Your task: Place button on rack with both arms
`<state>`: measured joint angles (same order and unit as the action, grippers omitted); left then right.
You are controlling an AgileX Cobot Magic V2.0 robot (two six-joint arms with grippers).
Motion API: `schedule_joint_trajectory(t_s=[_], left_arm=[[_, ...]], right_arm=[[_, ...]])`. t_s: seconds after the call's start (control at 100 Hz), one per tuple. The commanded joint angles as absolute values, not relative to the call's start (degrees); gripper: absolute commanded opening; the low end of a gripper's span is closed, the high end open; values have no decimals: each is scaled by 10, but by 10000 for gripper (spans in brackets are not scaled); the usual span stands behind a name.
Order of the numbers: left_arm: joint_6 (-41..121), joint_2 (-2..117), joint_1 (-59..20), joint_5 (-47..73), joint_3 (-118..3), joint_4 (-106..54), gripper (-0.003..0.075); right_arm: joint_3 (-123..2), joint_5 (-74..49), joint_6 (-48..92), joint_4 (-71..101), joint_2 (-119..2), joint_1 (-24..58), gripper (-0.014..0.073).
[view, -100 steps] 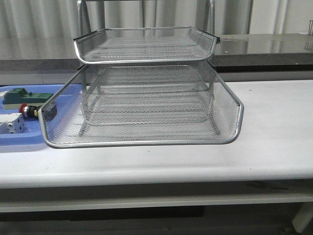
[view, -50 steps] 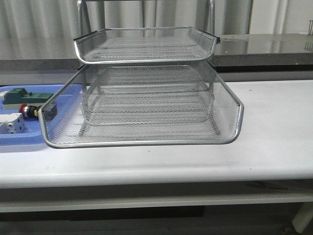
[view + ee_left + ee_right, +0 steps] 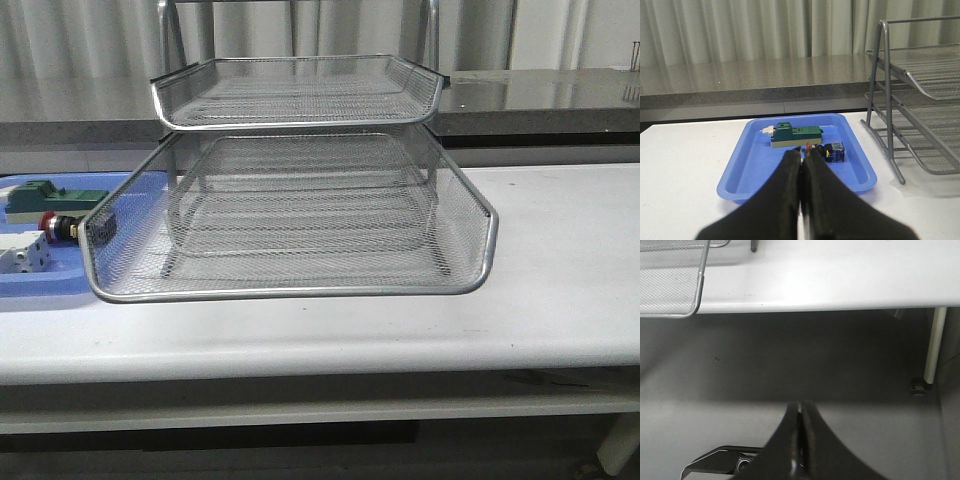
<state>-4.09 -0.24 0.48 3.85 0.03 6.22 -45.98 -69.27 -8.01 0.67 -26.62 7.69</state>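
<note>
The button [image 3: 60, 227] lies on its side in the flat blue tray [image 3: 60, 283], left of the rack [image 3: 300, 200]. The rack's middle mesh tray is slid out toward me. In the left wrist view the button [image 3: 834, 152] shows its black body and blue-yellow rear block; its red head is mostly hidden behind my fingertips. My left gripper [image 3: 802, 152] is shut and empty, short of the button. My right gripper [image 3: 801, 405] is shut and empty, above and out past the table's front edge. Neither arm shows in the front view.
A green block [image 3: 40, 192] and a white boxy block [image 3: 22, 255] also lie in the blue tray. In the right wrist view, a corner of the rack's tray [image 3: 670, 285] overhangs near the table edge, and a table leg [image 3: 933, 345] stands to one side.
</note>
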Motion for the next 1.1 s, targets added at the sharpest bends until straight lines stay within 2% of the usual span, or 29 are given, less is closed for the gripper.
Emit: schedule_joint_trajectory(t_s=[0.0, 0.3, 0.5, 0.82, 1.09], left_arm=[[-47, -22, 7, -11, 27, 62, -20], [-47, -22, 7, -41, 9, 55, -20], [-47, 15, 7, -21, -53, -46, -20], [-41, 219, 7, 65, -234, -34, -20], [-41, 436, 7, 160, -404, 62, -20]], right_arm=[[-479, -665, -79, 0, -272, 75, -67], [-479, -665, -79, 0, -272, 75, -67], [-479, -665, -79, 0, -272, 75, -67], [-479, -665, -79, 0, -272, 75, -67], [-479, -665, -79, 0, -272, 75, -67]])
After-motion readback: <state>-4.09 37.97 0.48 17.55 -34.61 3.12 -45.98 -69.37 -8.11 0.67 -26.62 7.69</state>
